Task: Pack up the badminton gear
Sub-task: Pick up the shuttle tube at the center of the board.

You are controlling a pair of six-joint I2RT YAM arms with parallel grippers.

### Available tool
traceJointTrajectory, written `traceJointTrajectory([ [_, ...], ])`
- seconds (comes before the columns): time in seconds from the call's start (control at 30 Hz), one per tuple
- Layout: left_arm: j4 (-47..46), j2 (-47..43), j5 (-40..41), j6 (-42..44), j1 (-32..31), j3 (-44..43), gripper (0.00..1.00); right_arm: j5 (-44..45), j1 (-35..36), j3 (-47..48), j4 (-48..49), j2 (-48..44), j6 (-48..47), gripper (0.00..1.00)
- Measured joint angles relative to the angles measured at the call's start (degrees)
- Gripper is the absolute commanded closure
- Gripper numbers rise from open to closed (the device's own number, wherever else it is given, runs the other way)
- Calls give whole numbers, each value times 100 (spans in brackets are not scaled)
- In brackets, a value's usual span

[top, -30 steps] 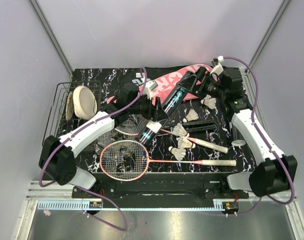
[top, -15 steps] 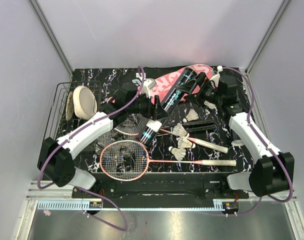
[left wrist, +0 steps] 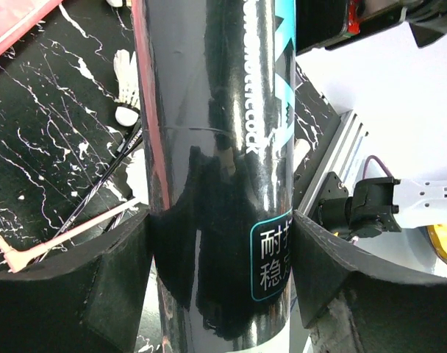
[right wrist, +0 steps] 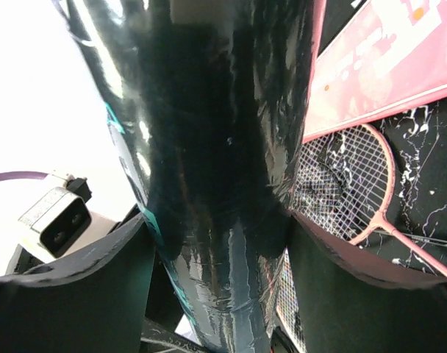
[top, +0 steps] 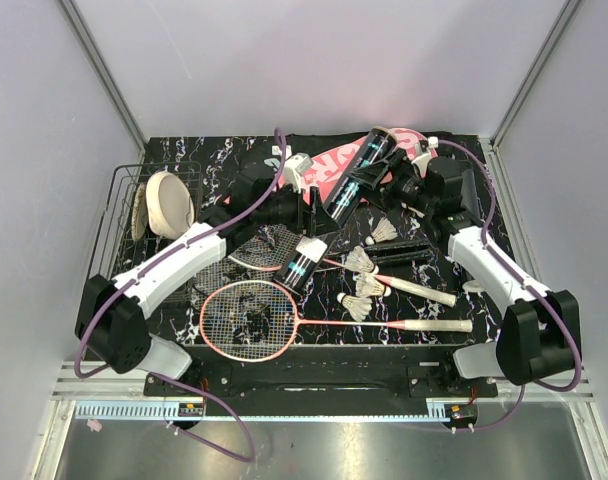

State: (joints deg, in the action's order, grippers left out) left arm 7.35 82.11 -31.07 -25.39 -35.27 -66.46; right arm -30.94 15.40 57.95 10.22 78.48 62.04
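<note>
A dark tube [top: 346, 195] hangs tilted over the mat, low end at front left, top toward the back right. My left gripper [top: 312, 224] is shut on its lower half; in the left wrist view both pads press the tube [left wrist: 216, 147] around the gripper [left wrist: 220, 279]. My right gripper [top: 390, 178] is shut on the upper part, and the right wrist view shows the tube [right wrist: 216, 110] filling the gripper [right wrist: 220, 272]. Two pink rackets [top: 249, 318] [top: 267, 247] and several white shuttlecocks [top: 360, 262] lie on the mat. The pink case [top: 336, 162] lies on the black bag [top: 314, 142] at the back.
A black wire basket [top: 119, 215] at the left edge holds a cream disc [top: 169, 203]. A slim black bar [top: 404, 250] lies right of the shuttlecocks, and a small white round piece [top: 476, 286] sits near the right arm. Walls close in on three sides.
My right gripper swung left onto the tube's upper part and closed on it. The tube's top end rose toward the back. The left gripper kept its hold.
</note>
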Motion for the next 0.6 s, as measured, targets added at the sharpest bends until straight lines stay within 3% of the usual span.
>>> traceJointTrajectory([
  [0.07, 76, 68, 24, -15, -11, -72, 24, 177, 22, -186, 168, -52, 129, 42],
  [0.33, 68, 619, 173, -63, -103, -553, 15, 470, 245, -632, 398, -334, 573, 43],
  [0.47, 76, 750, 131, -103, -136, -743, 37, 570, 310, -656, 496, -350, 581, 41],
  [0.5, 116, 765, 146, -98, -144, -778, 42, 605, 313, -658, 496, -367, 564, 37],
  [0.53, 120, 767, 144, -105, -144, -778, 46, 632, 310, -662, 474, -393, 533, 24],
  [0.6, 151, 748, 118, -61, -160, -778, 49, 643, 317, -656, 345, -479, 442, 15],
])
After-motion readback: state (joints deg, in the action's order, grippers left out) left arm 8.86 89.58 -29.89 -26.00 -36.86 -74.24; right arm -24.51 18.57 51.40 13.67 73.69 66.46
